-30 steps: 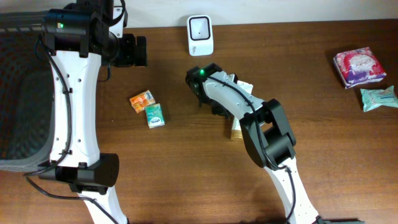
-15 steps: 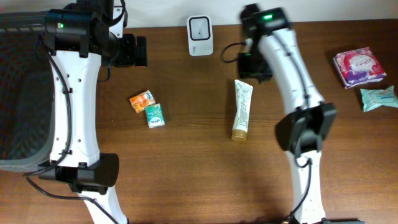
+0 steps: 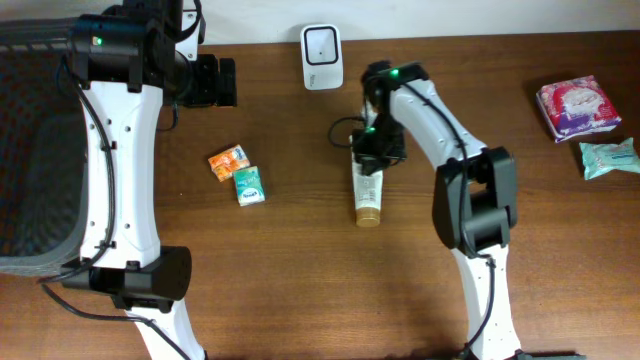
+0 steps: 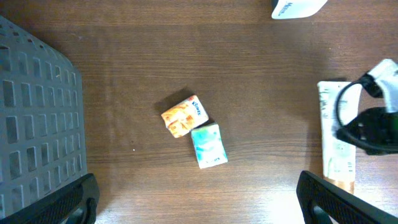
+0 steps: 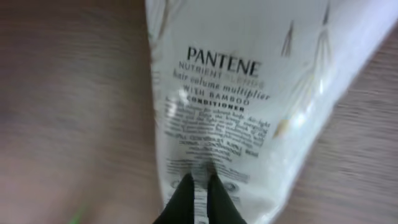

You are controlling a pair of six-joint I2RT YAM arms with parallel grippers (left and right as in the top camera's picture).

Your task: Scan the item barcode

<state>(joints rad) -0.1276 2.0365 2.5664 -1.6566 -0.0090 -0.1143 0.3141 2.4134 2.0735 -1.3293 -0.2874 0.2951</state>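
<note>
Near the middle of the worktop (image 3: 300, 260), the conditioner tube (image 3: 367, 192) lay flat. Its long axis ran from the back of the surface toward the robot, with the gold cap at the near end and the flat crimped end pointing away. The right tool (image 3: 374, 152) sat directly over the tube's middle with its jaws drawn almost together. In the blurred right wrist view the dark fingertips (image 5: 183, 202) were shut over the broad printed face, so the tool did not appear to have hold of the tube. The scanner (image 3: 322, 57) stood at the back edge, beyond the crimped end and a little to the left, near the tube but apart from it. Judging from this, the coming move would be a grip on the tube, then a lift and a short carry away and leftward, turning whichever face bears the barcode toward the scanner's window; no barcode could be made out in these views. The left tool (image 3: 225, 82) gaped fully wide and held nothing. It hung on the scanner's far side, well apart from the tube, so the right arm was clearly the nearer one.
</note>
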